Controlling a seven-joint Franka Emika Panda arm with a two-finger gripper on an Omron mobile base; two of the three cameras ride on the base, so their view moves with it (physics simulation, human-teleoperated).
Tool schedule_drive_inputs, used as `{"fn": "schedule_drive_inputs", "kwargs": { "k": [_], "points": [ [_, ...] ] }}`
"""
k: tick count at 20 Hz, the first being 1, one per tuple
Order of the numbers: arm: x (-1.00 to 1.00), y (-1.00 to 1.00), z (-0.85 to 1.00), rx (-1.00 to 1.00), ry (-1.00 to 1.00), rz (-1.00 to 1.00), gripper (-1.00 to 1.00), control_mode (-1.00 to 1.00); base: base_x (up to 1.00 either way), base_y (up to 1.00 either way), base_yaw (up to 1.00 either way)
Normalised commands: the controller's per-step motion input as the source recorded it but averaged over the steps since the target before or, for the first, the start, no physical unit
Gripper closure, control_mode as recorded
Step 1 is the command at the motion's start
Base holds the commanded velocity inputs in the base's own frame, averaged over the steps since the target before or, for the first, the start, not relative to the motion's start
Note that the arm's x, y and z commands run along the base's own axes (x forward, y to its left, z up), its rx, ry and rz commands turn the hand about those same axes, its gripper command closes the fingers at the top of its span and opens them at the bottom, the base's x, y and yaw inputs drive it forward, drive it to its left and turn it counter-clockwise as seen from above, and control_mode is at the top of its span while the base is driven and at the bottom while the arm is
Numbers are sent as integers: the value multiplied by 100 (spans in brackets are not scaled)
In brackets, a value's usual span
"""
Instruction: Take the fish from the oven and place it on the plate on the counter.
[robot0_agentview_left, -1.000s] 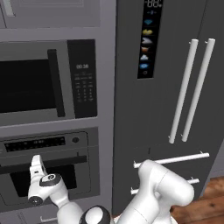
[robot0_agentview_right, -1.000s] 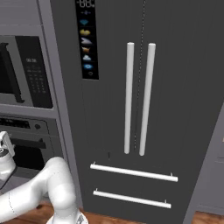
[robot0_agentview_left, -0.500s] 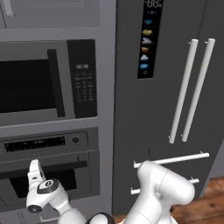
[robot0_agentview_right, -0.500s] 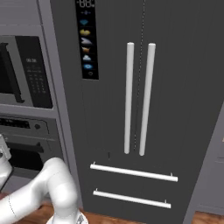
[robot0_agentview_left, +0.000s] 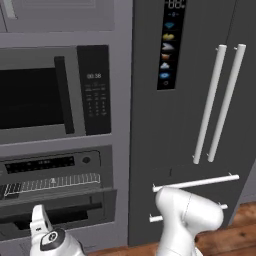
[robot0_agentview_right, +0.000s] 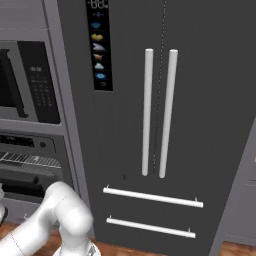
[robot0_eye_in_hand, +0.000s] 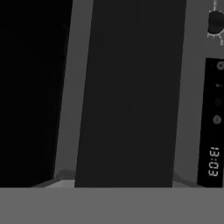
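The fridge (robot0_agentview_right: 165, 120) stands right of the oven (robot0_agentview_left: 55, 192), whose door hangs ajar below the microwave (robot0_agentview_left: 50, 92). The hand view adds the oven's clock (robot0_eye_in_hand: 213, 162) and knob (robot0_eye_in_hand: 215, 22). The gripper (robot0_agentview_left: 39, 220) sits before the oven door; its jaws' state cannot be told. The fish is hidden.

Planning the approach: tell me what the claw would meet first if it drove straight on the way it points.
Probably the oven: its dark bar handle lies dead ahead of the claw in the hand view. How far off it is cannot be judged.
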Motion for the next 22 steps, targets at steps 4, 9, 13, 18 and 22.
{"fn": "schedule_drive_inputs", "kwargs": {
  "k": [4,9,13,18,22],
  "points": [
    [-100,24,-100,0,1,0,100,-100,0,0,0],
    [-100,29,-100,0,7,0,100,-100,0,0,0],
    [-100,43,-100,-2,15,0,-100,-100,0,0,0],
    [-100,37,-100,-1,26,0,-100,-100,0,0,0],
    [-100,9,-86,8,49,0,-100,-100,0,0,0]
  ]
}}
